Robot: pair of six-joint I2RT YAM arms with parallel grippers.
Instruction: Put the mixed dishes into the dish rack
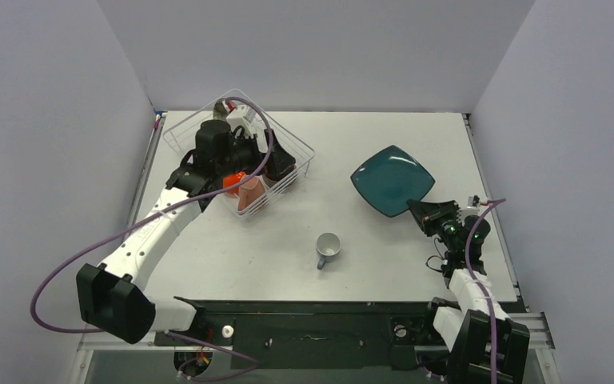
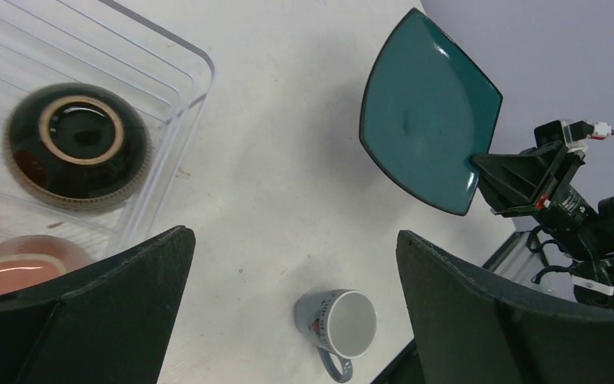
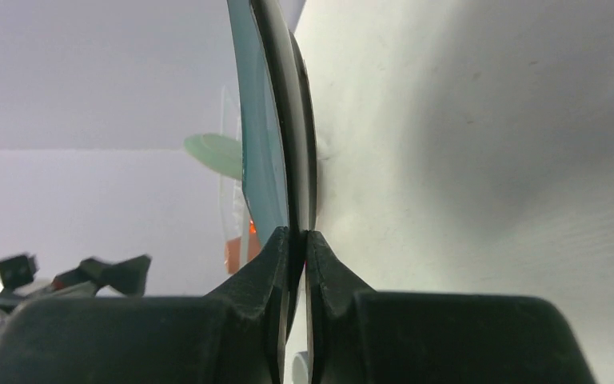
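Observation:
My right gripper point(image 1: 414, 208) is shut on the near corner of the dark-teal square plate point(image 1: 392, 180), which it holds tilted at the right of the table. In the right wrist view the fingers pinch the plate's rim point(image 3: 288, 160) edge-on. My left gripper point(image 1: 280, 164) is open and empty over the right end of the white wire dish rack point(image 1: 182, 128). In the rack lie the brown bowl point(image 2: 78, 148) upside down, the pink mug point(image 1: 249, 194) and the orange-red bowl point(image 1: 234, 180). The grey-blue mug point(image 1: 328, 248) stands on the table. A pale-teal edge point(image 3: 214, 154) shows far off.
White walls close in the table on the left, back and right. The black base rail point(image 1: 312, 320) runs along the near edge. The left arm and its purple cable point(image 1: 88, 256) cross the left side of the table.

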